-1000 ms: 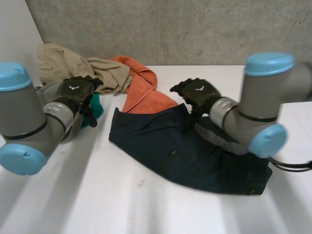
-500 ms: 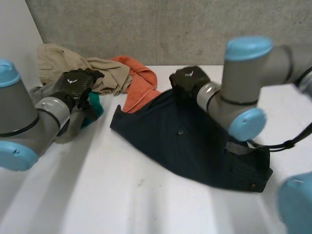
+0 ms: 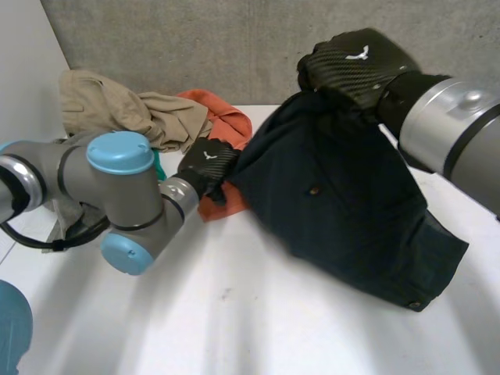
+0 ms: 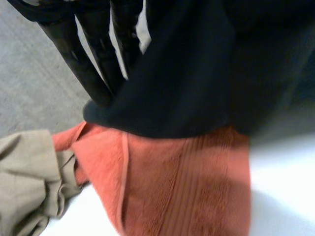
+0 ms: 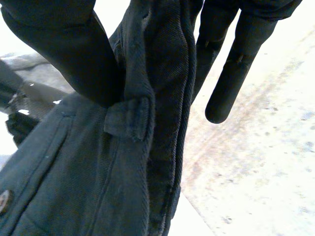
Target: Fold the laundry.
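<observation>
**Dark garment held up by its waistband, lower end on the tabletop**

Much of the dark garment (image 3: 344, 195) is lost in its own folds, so its cut is hard to make out. The left hand (image 3: 207, 166) is seen at the garment's lower left edge, above the orange towel (image 3: 226, 125). The end of this hand is covered by the dark cloth in the left wrist view, so whether it holds anything cannot be told. A sliver of teal cloth (image 3: 158, 164) is mostly hidden behind the left arm.

The garment is pinched at its waistband between the thumb and fingers of the right hand (image 3: 351, 62), which is raised near the back wall. One finger is left straight and free beside the cloth. The long axis slants from the waistband at the raised hand down to the far end, which lies on the white tabletop (image 3: 234, 312) towards the robot's right. The left edge hangs over the towel.

Five cloth items are counted: one dark garment, one orange towel, one beige garment (image 3: 133, 109) bunched at the back left, one grey piece at the left, and one teal piece. Two buttons (image 3: 314, 189) are seen on the dark cloth, and one belt loop (image 5: 129, 118) sits just beside the thumb.
</observation>
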Available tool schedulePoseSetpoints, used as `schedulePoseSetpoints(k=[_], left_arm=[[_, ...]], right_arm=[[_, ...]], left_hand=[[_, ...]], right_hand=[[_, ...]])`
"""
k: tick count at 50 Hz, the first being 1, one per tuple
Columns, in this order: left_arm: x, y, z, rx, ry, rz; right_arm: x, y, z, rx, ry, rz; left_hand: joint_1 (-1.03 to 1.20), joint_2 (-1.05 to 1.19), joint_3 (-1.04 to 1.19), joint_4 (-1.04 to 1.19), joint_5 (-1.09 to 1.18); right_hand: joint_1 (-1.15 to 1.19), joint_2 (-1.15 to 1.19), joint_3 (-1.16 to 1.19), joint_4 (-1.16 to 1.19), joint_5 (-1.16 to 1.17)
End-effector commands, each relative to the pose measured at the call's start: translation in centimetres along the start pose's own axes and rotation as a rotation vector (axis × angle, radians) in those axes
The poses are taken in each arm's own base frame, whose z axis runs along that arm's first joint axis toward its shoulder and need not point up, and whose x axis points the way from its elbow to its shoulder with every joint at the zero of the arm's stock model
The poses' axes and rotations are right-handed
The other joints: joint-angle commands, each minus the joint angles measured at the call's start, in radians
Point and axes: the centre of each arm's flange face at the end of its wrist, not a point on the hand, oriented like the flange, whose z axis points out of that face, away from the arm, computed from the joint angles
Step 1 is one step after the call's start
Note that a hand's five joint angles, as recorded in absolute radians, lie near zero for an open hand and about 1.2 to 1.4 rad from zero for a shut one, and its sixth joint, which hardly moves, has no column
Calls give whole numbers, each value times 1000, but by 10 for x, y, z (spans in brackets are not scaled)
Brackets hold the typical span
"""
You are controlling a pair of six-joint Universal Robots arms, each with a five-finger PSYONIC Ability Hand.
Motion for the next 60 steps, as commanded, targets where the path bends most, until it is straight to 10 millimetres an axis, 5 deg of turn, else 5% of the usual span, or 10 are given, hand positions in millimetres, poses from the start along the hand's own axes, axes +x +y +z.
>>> schedulePoseSetpoints(k=[1, 13, 20, 24, 31, 39, 45, 49, 54, 60], left_arm=[[-35, -46, -10, 72, -222, -25], [-83, -210, -127, 551, -245, -200], [-96, -261, -178, 700, -270, -190], [-96, -265, -184, 657, -260, -196], [-93, -251, -165, 557, -224, -201], [-85, -185, -71, 384, -178, -128], [-95, -180, -15, 510, -255, -75], [-117, -217, -16, 723, -396, -90], [-137, -271, -50, 999, -517, -150], [-131, -269, -59, 1010, -459, -163]], right_arm=[[40, -6, -2, 19, 127, -19], [81, -58, -46, 151, 312, -77], [98, -85, -72, 245, 401, -71], [112, -83, -73, 248, 436, -26], [117, -60, -53, 205, 396, 86], [111, 9, 15, 50, 343, 136], [110, 40, 77, 191, 383, 80], [124, 23, 99, 453, 475, 3], [144, -22, 92, 756, 601, -46], [140, -24, 90, 727, 562, -27]], left_hand=[[492, 552, 558, 571, 576], [492, 552, 558, 571, 576], [492, 552, 558, 571, 576], [492, 552, 558, 571, 576], [492, 552, 558, 571, 576], [492, 552, 558, 571, 576], [492, 552, 558, 571, 576], [492, 552, 558, 571, 576], [492, 552, 558, 571, 576], [492, 552, 558, 571, 576]], right_hand=[[262, 225, 210, 197, 266], [262, 225, 210, 197, 266], [262, 225, 210, 197, 266], [262, 225, 210, 197, 266], [262, 225, 210, 197, 266], [262, 225, 210, 197, 266], [262, 225, 210, 197, 266], [262, 225, 210, 197, 266], [262, 225, 210, 197, 266], [262, 225, 210, 197, 266]])
